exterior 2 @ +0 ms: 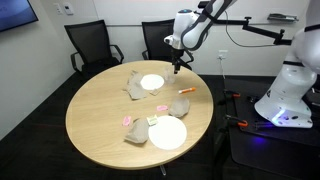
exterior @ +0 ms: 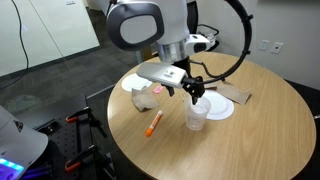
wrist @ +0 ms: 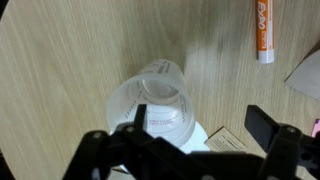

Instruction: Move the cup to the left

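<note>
Gripper (exterior: 191,90) poised directly above cup (exterior: 196,114), jaws spread wide, nothing gripped; top-down approach suits upright cup standing at plate (exterior: 225,109) edge

Marker (exterior: 154,122), plate (exterior: 222,109) flank cup (exterior: 196,116); table (exterior: 130,145) holds other items elsewhere.

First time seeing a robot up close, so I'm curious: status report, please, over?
Gripper open, just above the cup. Cup upright on the table, not gripped. White plate close beside it; orange marker lies apart.
</note>
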Motion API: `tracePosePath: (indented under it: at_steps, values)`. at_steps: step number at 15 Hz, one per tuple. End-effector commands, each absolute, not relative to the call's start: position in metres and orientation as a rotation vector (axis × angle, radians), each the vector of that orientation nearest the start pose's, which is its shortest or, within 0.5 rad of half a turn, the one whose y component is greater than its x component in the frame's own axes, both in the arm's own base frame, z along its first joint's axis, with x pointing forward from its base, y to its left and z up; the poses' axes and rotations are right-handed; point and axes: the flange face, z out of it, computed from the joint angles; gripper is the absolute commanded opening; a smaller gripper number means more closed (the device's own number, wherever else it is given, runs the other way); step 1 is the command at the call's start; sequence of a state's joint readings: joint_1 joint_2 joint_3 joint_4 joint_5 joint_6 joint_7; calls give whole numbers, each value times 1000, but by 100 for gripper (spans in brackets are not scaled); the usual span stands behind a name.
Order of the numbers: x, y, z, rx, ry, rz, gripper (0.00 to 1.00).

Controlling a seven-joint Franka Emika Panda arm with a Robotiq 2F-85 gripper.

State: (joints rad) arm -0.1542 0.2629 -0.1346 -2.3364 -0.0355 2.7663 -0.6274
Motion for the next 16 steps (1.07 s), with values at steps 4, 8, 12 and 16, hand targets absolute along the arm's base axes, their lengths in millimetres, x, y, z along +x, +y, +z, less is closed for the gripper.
tracePosePath:
  at_steps: [4,8,12,16]
  values:
    - [532,-143,213,-3182,-729,-186,100]
    - [536,-144,199,-3176,-738,-151,100]
    - [537,-148,190,-3173,-726,-130,58]
    - [540,-151,187,-3173,-716,-128,29]
